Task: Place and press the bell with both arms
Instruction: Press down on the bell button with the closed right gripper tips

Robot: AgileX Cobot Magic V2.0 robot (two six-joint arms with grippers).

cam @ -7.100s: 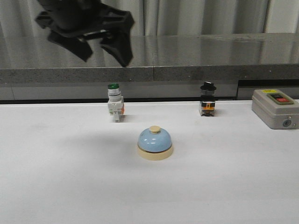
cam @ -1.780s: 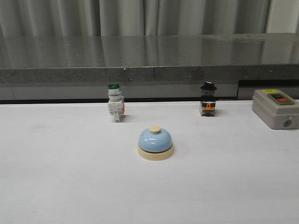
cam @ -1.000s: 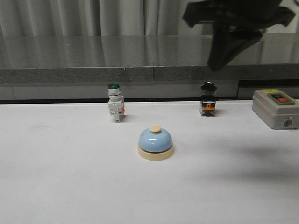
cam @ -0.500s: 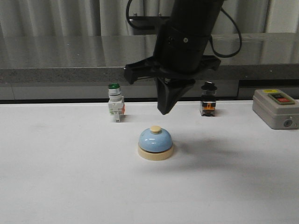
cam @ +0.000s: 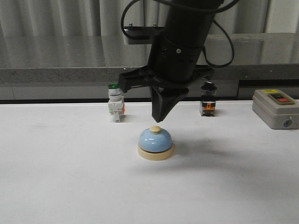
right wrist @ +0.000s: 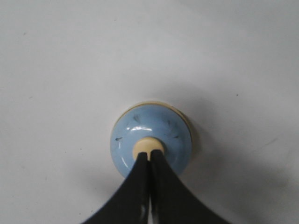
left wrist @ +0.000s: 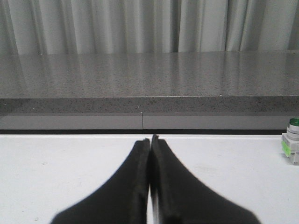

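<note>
Bell sits upright on the table, in front of the green switch and black switch. My right gripper hangs just above its knob, fingers pressed together, empty. My left gripper is likewise closed on nothing.

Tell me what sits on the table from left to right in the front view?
Green switch → bell → black switch → grey box.
</note>
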